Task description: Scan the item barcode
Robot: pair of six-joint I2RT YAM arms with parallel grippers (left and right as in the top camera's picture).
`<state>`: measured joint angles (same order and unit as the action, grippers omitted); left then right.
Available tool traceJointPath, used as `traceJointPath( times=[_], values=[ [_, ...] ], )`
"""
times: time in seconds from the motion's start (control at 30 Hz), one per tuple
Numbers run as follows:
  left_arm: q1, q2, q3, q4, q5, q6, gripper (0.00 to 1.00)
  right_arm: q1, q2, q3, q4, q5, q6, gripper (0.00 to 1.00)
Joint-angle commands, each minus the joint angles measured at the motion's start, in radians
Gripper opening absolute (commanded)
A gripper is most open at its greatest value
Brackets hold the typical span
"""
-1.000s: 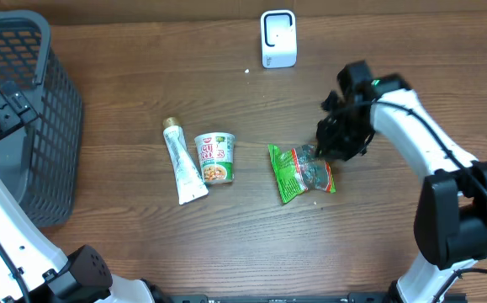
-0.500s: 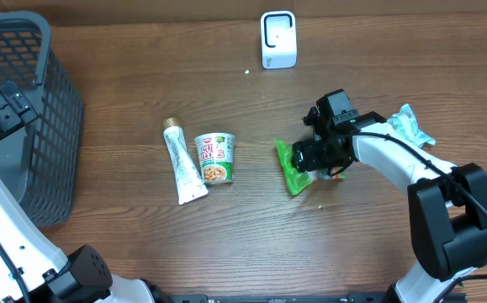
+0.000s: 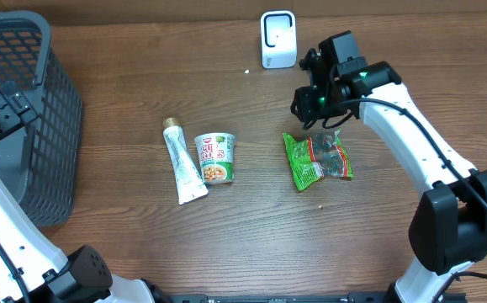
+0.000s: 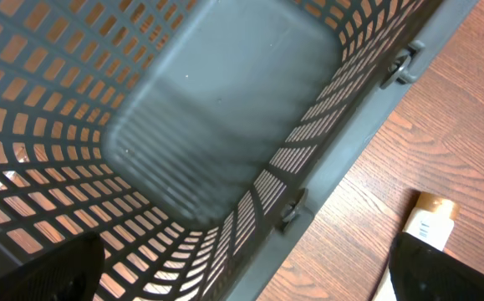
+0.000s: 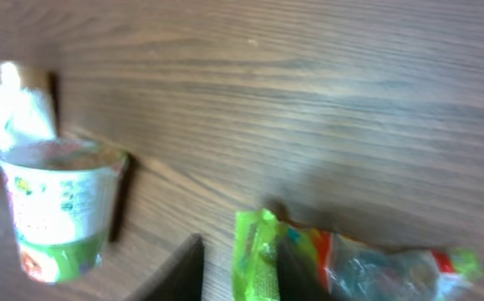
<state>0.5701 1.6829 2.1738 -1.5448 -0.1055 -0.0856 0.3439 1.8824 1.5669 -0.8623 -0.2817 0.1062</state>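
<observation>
The right pincer (image 3: 314, 114) has drawn back from mid-table. The green packet (image 3: 317, 158), turned and shifted rightward, now sits just beneath it, possibly still pinched.

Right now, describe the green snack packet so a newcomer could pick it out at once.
Start at the white box-shaped scanner at the wooden table's far edge and come toward the near edge, slightly right. There, at the right gripper, is the crinkled green plastic snack packet. It is the only flat green bag; the white tube and round noodle cup lie off to its left.

Green, perhaps red-edged packet (image 3: 317, 160); white scanner (image 3: 277, 38); grey lattice basket (image 3: 58, 109).
</observation>
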Motion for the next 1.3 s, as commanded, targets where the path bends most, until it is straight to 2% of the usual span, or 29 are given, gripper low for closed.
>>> traceJointPath(
  times=[0.0, 0.13, 0.27, 0.4, 0.47, 0.57, 0.67, 0.73, 0.83, 0.87, 0.93, 1.07, 1.27],
  values=[
    [-0.004, -0.009, 0.016, 0.002, 0.002, 0.0, 1.0, 0.038, 0.043, -0.06, 0.06, -0.034, 0.108, 0.08],
    [-0.004, -0.009, 0.016, 0.001, 0.002, 0.0, 1.0, 0.074, 0.13, -0.087, 0.089, -0.035, 0.135, 0.06],
    [-0.004, -0.009, 0.016, 0.002, 0.002, 0.0, 1.0, 0.087, 0.179, -0.087, 0.015, -0.035, 0.156, 0.07],
    [-0.004, -0.009, 0.016, 0.001, 0.002, 0.0, 1.0, 0.086, 0.171, -0.042, -0.215, -0.01, 0.011, 0.2],
    [-0.004, -0.009, 0.016, 0.001, 0.002, 0.0, 1.0, 0.086, 0.171, 0.0, -0.37, 0.144, -0.002, 0.25],
    [-0.004, -0.009, 0.016, 0.001, 0.002, 0.0, 1.0, 0.076, 0.171, 0.049, -0.489, 0.276, 0.023, 0.27],
    [-0.004, -0.009, 0.016, 0.001, 0.002, 0.0, 1.0, 0.064, 0.149, 0.137, -0.554, 0.246, 0.027, 0.27],
    [-0.004, -0.009, 0.016, 0.001, 0.002, 0.0, 1.0, 0.06, 0.105, 0.187, -0.557, 0.225, 0.048, 0.26],
    [-0.004, -0.009, 0.016, 0.002, 0.002, 0.0, 1.0, 0.005, 0.016, 0.208, -0.531, 0.289, 0.182, 0.25],
    [-0.004, -0.009, 0.016, 0.001, 0.002, 0.0, 1.0, -0.035, 0.0, 0.207, -0.528, 0.327, 0.243, 0.19],
    [-0.004, -0.009, 0.016, 0.001, 0.002, 0.0, 1.0, -0.098, 0.0, 0.2, -0.537, 0.328, 0.297, 0.17],
    [-0.004, -0.009, 0.016, 0.001, 0.002, 0.0, 1.0, -0.203, 0.003, 0.029, -0.514, 0.321, 0.382, 0.16],
    [-0.004, -0.009, 0.016, 0.001, 0.002, 0.0, 1.0, -0.217, 0.003, -0.209, -0.373, 0.309, 0.389, 0.12]
  ],
)
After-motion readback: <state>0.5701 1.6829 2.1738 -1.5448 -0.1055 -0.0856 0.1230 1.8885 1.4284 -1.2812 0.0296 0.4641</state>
